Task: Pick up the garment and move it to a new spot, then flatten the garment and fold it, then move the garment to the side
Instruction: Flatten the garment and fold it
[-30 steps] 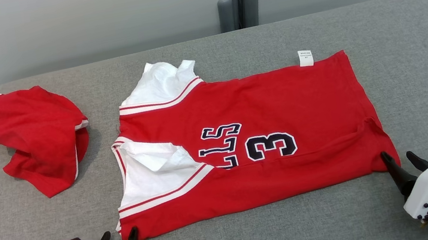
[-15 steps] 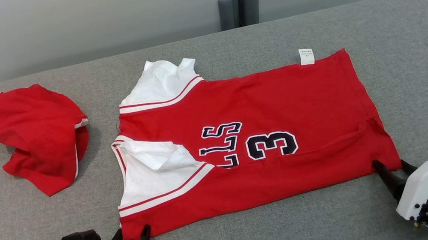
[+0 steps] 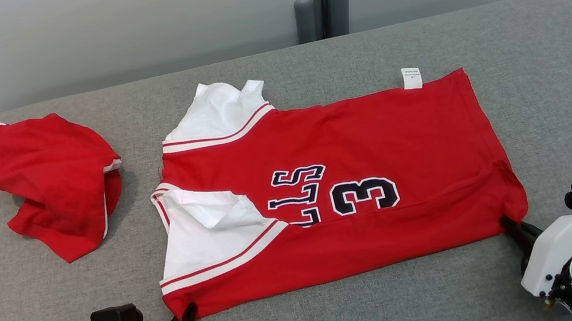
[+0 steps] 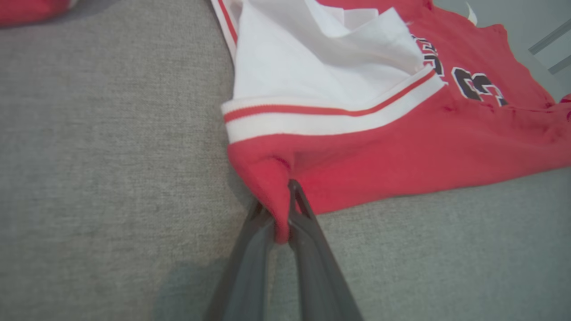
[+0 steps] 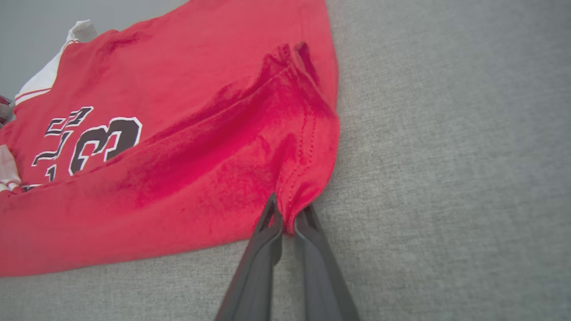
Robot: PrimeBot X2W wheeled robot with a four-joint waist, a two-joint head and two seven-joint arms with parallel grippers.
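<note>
Tool (image 5: 287, 218) pinching jersey (image 5: 178, 147) corner

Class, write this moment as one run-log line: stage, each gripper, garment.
stage: corners grasped | left gripper: shut on jersey shoulder-end corner | right gripper: shut on jersey hem corner | jersey: spread on grey table

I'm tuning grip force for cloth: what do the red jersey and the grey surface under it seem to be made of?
The red jersey looks like a soft matte knit, perhaps cotton or a polyester blend: it bunches into folds at the pinched corners, and hem stitching shows. The grey surface looks like matte woven upholstery cloth, with a fine flecked grain; its core is hidden.
</note>
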